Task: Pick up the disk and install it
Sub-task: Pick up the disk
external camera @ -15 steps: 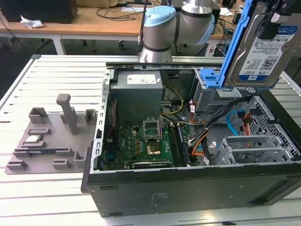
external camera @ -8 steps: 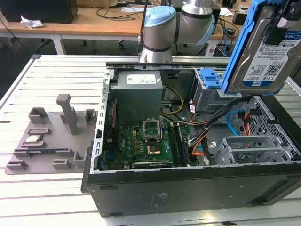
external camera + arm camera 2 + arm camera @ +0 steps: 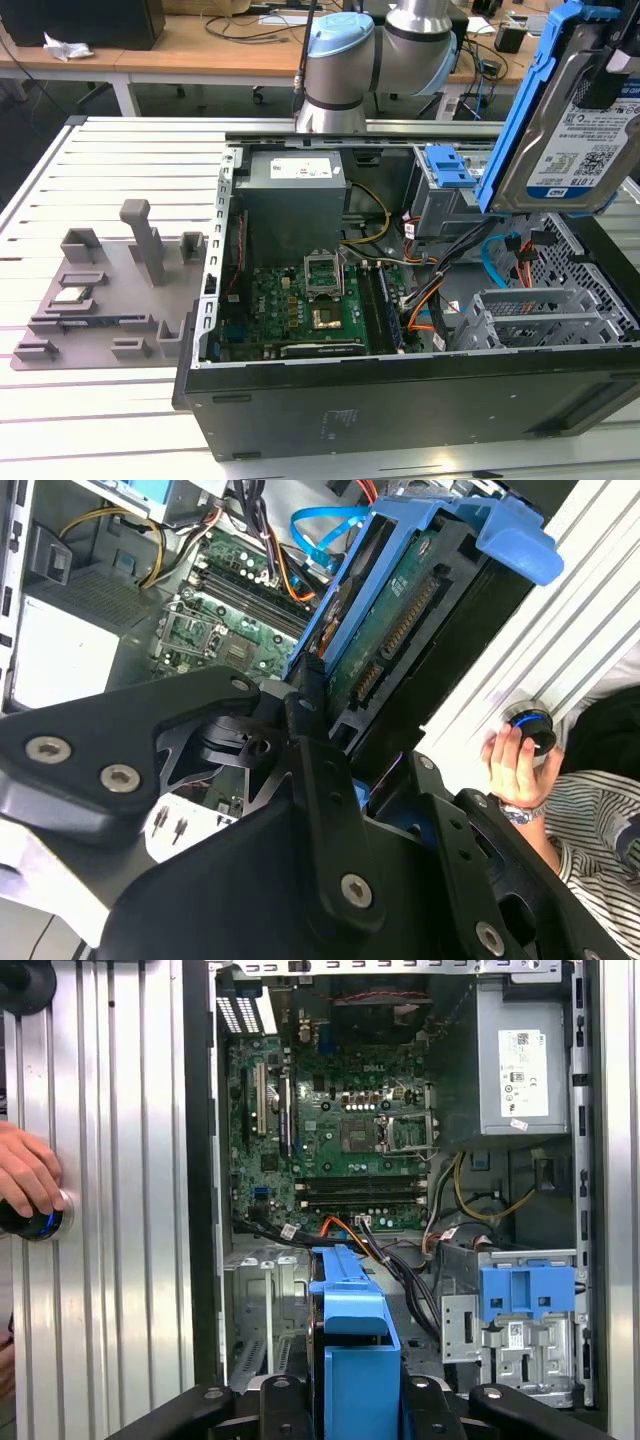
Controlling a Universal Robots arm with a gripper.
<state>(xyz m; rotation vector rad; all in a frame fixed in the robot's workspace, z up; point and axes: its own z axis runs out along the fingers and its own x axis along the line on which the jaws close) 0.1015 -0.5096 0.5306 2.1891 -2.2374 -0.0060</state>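
Observation:
The disk (image 3: 565, 130), a silver hard drive with a white-and-blue label in blue carrier rails, hangs tilted on edge above the open computer case (image 3: 400, 400), at the exterior view's right. My gripper (image 3: 345, 730) is shut on it, with black fingers (image 3: 300, 720) pressing its two faces. In the first wrist view the blue carrier (image 3: 355, 1350) stands edge-on between the gripper's (image 3: 355, 1395) fingers, over the grey empty drive bay (image 3: 265, 1310). The disk's green circuit-board side (image 3: 395, 630) faces the second wrist camera.
A grey drive cage with a blue latch (image 3: 445, 185) sits inside the case beside the power supply (image 3: 295, 195). Orange and blue cables (image 3: 500, 260) lie near the bays. A grey fixture (image 3: 105, 300) holds a small chip (image 3: 70, 295). A person's hand (image 3: 28, 1182) rests on a button.

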